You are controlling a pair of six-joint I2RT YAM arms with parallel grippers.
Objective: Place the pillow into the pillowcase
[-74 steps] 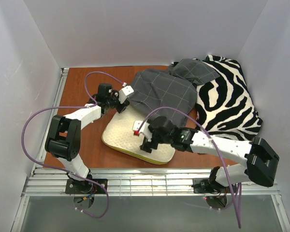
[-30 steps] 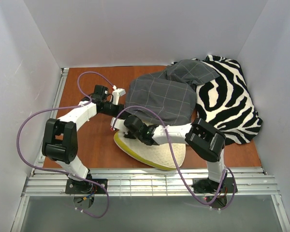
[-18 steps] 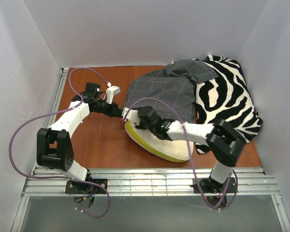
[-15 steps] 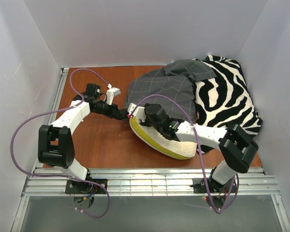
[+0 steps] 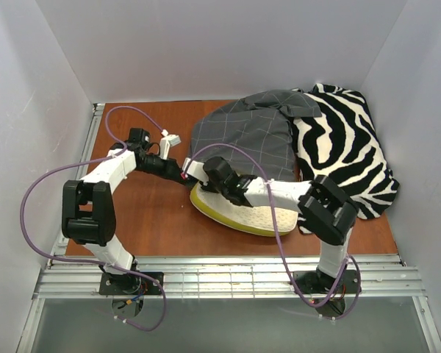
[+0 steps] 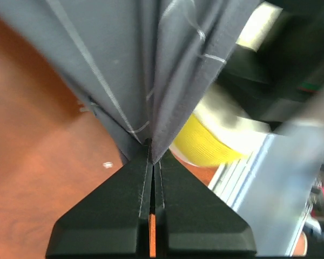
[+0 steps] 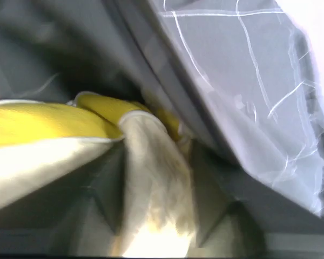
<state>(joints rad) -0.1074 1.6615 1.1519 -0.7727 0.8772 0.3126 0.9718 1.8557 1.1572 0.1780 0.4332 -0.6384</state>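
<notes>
White walls box in a reddish bench (image 5: 143, 220). Left gripper (image 6: 151, 151) clenched on the pillowcase (image 6: 113, 59) hem, likely to hold the mouth up. Right gripper (image 7: 157, 189) straddles a pillow (image 5: 239, 218) corner at that opening; gripping or released, cannot tell. Pillow: cream, dimpled, yellow-edged, far end under grey grid cloth, near end bare on bench.

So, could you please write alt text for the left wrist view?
The left gripper is shut on a fold of the grey pillowcase. Behind the cloth shows the yellow edge of the pillow, over a brown table.
</notes>
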